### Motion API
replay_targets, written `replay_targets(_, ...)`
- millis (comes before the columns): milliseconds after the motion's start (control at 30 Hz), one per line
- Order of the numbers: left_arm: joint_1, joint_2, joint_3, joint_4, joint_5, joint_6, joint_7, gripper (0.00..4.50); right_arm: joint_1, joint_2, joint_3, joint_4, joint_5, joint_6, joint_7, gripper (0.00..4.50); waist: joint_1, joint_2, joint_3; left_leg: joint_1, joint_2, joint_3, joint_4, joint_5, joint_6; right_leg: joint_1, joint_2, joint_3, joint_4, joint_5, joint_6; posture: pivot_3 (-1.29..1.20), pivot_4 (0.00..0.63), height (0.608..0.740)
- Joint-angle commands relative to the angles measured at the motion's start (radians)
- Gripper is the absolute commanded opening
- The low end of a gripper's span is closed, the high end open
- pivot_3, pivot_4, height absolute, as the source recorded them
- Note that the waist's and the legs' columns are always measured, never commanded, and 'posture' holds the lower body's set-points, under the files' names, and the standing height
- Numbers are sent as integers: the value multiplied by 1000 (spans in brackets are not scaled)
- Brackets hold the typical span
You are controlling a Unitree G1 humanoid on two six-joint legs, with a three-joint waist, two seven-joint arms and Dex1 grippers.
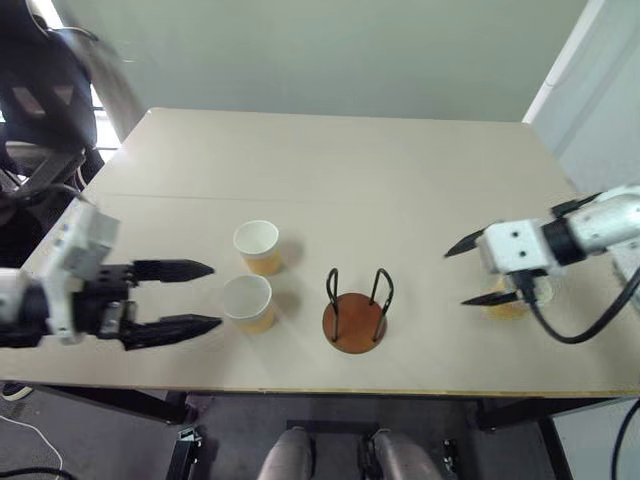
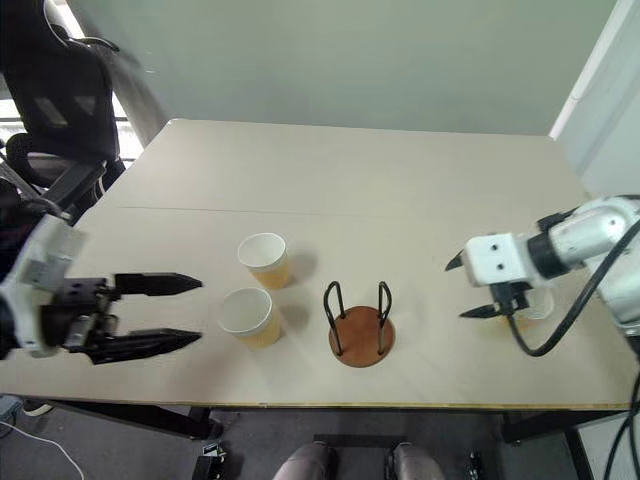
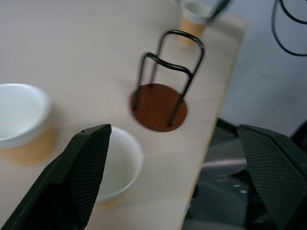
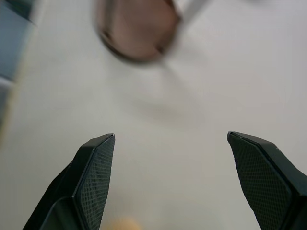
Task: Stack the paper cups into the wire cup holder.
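Left wrist view catches wire cup holder (image 3: pixel 160 103) between spread left fingers (image 3: pixel 88 167), right fingers (image 2: pixel 478 311) apart, empty.

Two cups (image 1: pixel 252 280) left of holder (image 1: pixel 355 318); third cup (image 2: pixel 530 305) right, seemingly upright.

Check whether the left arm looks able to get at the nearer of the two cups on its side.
Probably yes. The left tool is open and points at the nearer cup, with bare table between them. The second cup stands apart behind it.
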Motion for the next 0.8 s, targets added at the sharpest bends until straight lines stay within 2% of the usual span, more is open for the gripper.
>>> replay_targets(33, -61, -26, -57, -32, -2, -42, 33, 4500, 81, -86, -101, -25, -1, 21, -15, 3841, 5, -2, 0, 0, 0, 0, 0, 0, 0, 0, 0, 0, 0, 0, 1, 0, 150, 740)
replay_targets(167, -97, -45, -143, -9, 53, -105, 21, 4500, 257, -168, -226, -55, 18, 50, -22, 3841, 9, -2, 0, 0, 0, 1, 0, -3, -1, 1, 0, 1, 0, -1, 6, 0, 150, 740)
replay_targets(267, -134, -61, -175, 19, 89, -160, 22, 4500, 369, -172, -296, -130, 46, 104, -34, 3841, 6, -1, 0, -1, 0, 5, 0, -5, -1, 2, 1, 6, 1, -4, 9, 0, 150, 740)
replay_targets(367, -167, -80, -198, 42, 142, -224, 35, 4500, 435, -165, -313, -170, 41, 132, -60, 3841, -1, -1, 0, 1, 0, 6, 1, -6, 0, 5, 5, 12, 0, -6, 13, 0, 150, 740)
replay_targets(567, -144, -95, -214, 36, 189, -281, 43, 4500, 476, -180, -284, -134, -6, 106, -106, 3841, -5, -1, 0, 5, 0, 6, 4, -5, 6, 6, 7, 16, -1, -8, 17, 0, 150, 740)
replay_targets(800, -122, -110, -202, 11, 199, -316, 65, 4500, 433, -174, -212, -60, -60, 62, -131, 3841, -3, -1, 0, 5, 0, 6, 4, -6, 8, 6, 8, 17, -1, -7, 18, 0, 150, 740)
